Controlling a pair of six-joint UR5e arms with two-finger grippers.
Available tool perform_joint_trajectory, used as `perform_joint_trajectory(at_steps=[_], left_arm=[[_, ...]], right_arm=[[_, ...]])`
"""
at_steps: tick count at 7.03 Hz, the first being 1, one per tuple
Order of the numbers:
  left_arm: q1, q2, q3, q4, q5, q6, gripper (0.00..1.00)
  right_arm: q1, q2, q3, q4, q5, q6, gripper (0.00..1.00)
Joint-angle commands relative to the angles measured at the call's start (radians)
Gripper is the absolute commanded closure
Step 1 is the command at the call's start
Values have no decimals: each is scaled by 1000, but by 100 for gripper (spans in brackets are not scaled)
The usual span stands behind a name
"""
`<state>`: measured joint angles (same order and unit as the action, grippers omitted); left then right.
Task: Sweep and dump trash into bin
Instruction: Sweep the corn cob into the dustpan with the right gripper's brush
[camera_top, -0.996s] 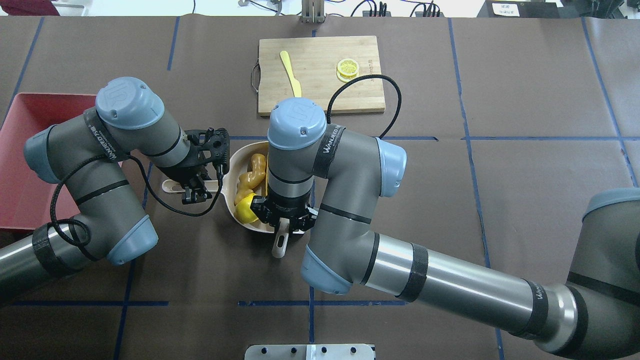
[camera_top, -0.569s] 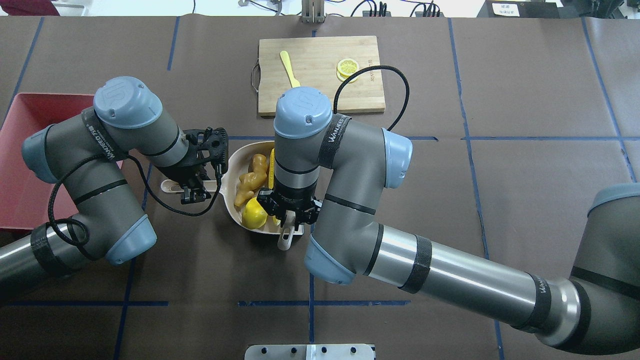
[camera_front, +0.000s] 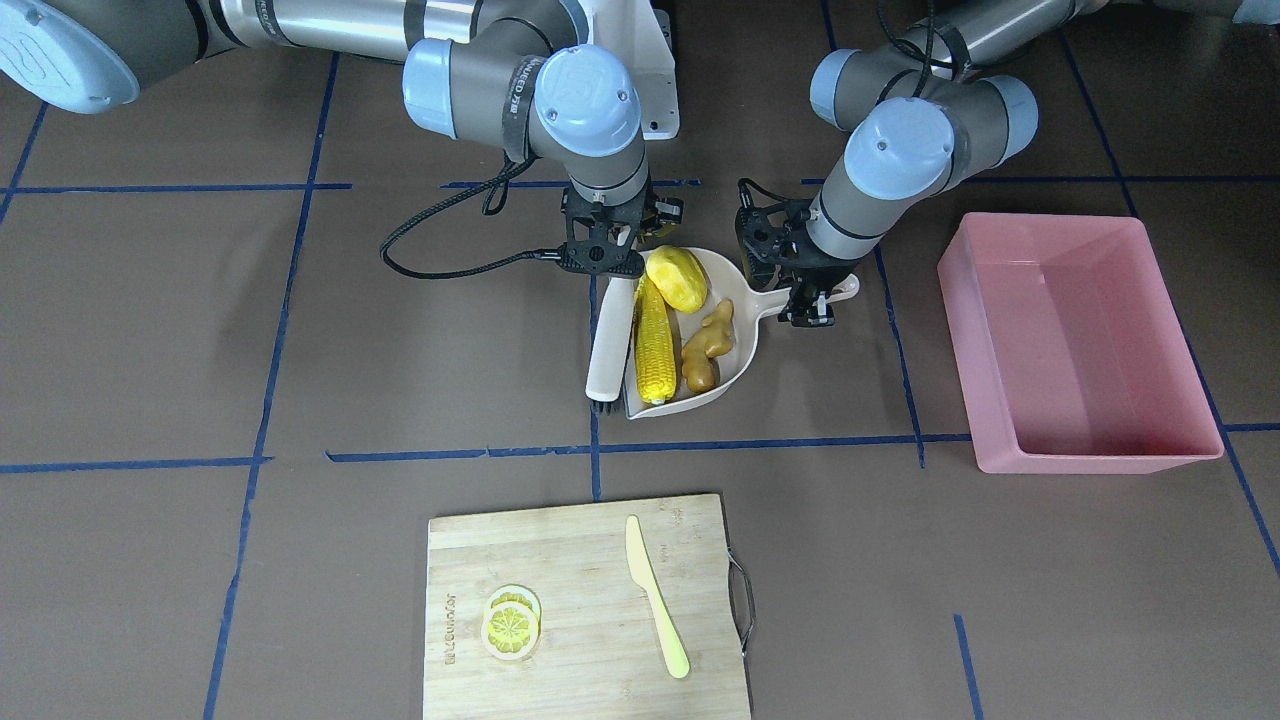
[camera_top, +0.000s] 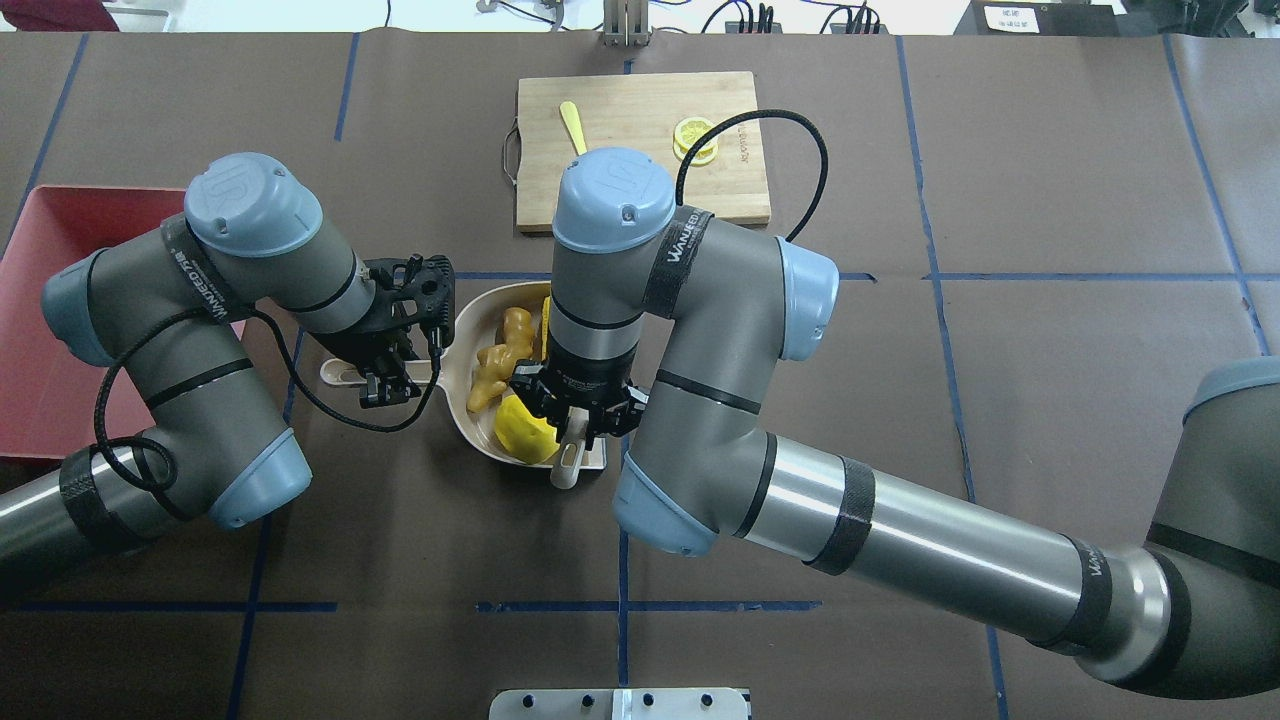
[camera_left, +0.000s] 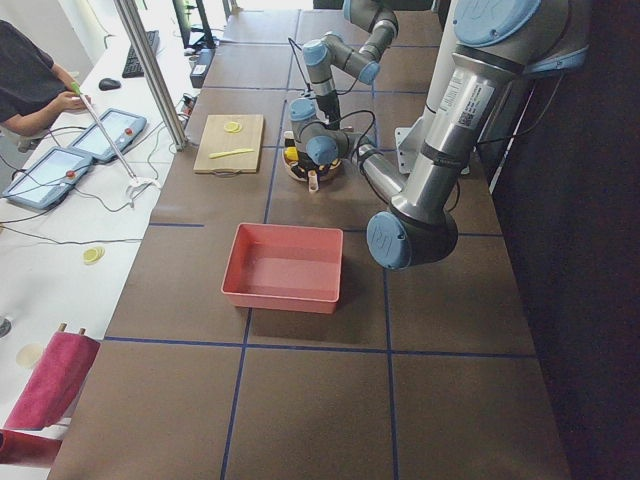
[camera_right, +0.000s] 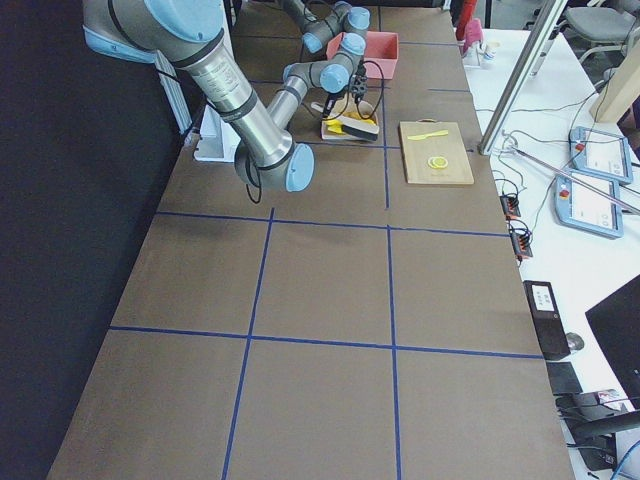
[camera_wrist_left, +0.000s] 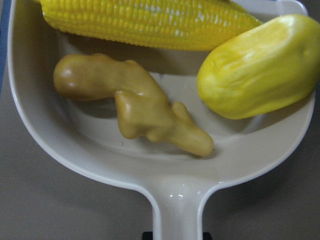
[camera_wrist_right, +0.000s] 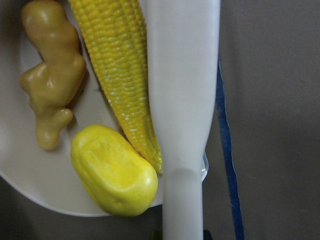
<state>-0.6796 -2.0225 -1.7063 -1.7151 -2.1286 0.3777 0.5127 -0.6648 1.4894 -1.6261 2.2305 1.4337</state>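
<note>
Findings at the time of inspection. My left gripper (camera_front: 812, 308) was closed on the handle of the beige dustpan (camera_front: 748, 345), which lay flat on the table (camera_front: 300, 330). My right gripper (camera_front: 610, 262) was clamped on the handle of a white brush (camera_front: 606, 345). The brush lay along the pan's open edge with its bristles at the end away from my base.

All three pieces of trash were inside the pan. The corn cob (camera_front: 655, 345) lay lengthwise against the brush. The yellow lump (camera_front: 677, 278) sat at the end of the cob nearer my base, touching it. The ginger root (camera_front: 706, 345) lay just beside the cob, between it and the pan's curved wall.

The bin (camera_front: 1075, 330) stood upright on my left, well apart from the dustpan.

Across the table lay a cutting board (camera_front: 590, 560) bearing a pale knife (camera_front: 655, 600) and lemon slices (camera_front: 511, 625).
</note>
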Motion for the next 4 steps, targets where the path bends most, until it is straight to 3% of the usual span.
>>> perform_joint_trajectory(at_steps=[1, 4], left_arm=[[-3, 2, -3, -4, -2, 3, 100], [-5, 28, -1, -60, -48, -2, 100]], right_arm=[[12, -4, 18, -9, 18, 1, 100], [12, -4, 22, -9, 18, -1, 100]])
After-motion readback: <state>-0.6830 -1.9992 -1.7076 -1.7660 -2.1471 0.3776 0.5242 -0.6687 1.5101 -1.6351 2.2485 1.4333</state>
